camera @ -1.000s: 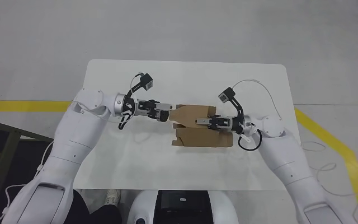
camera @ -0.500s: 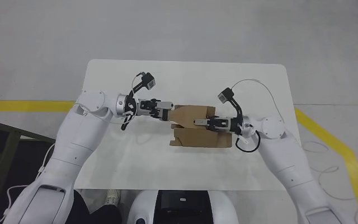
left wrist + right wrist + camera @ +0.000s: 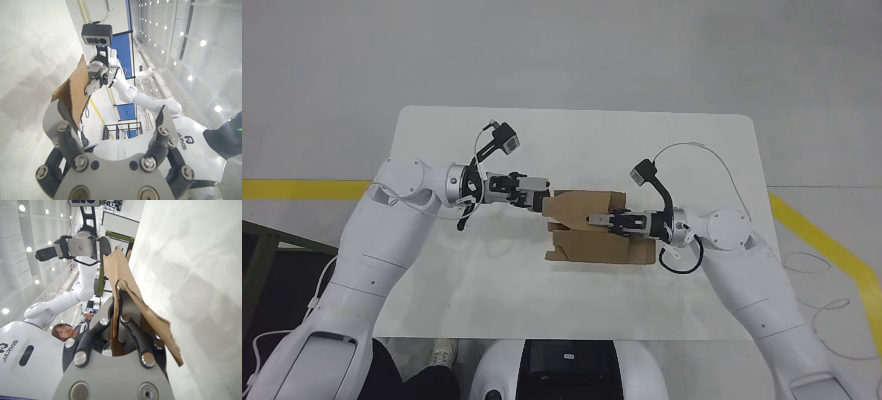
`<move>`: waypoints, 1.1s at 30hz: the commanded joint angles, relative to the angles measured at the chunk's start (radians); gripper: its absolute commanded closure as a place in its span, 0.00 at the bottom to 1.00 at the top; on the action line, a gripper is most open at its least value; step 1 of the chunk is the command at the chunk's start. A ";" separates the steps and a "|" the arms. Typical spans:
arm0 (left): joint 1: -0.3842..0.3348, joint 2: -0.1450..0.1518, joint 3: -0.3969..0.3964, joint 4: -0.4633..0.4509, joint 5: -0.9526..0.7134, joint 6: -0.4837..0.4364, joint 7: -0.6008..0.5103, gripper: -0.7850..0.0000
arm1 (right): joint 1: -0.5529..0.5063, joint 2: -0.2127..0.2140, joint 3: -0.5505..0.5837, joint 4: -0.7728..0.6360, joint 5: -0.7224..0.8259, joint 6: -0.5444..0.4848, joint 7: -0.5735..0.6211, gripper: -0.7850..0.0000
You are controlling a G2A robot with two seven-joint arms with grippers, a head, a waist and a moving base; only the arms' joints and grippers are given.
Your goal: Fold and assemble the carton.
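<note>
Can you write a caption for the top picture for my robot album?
A brown carton above a white table, pinched by the robot's right hand, the open left hand at its edge.

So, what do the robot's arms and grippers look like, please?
Glossy white arm shells. The left gripper and right gripper are grey metal with black finger links. A black camera tops each wrist; a white cable loops off the right one.

White rect. surface [image 3: 462, 290], rounded corners; brown cardboard carton [image 3: 592, 248] held above it nr centre, one flap raised.
</note>
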 commanded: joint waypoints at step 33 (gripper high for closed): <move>0.013 -0.002 -0.002 -0.017 -0.047 -0.001 0.003 0.00 | -0.043 0.010 0.052 -0.066 -0.020 0.001 -0.139 1.00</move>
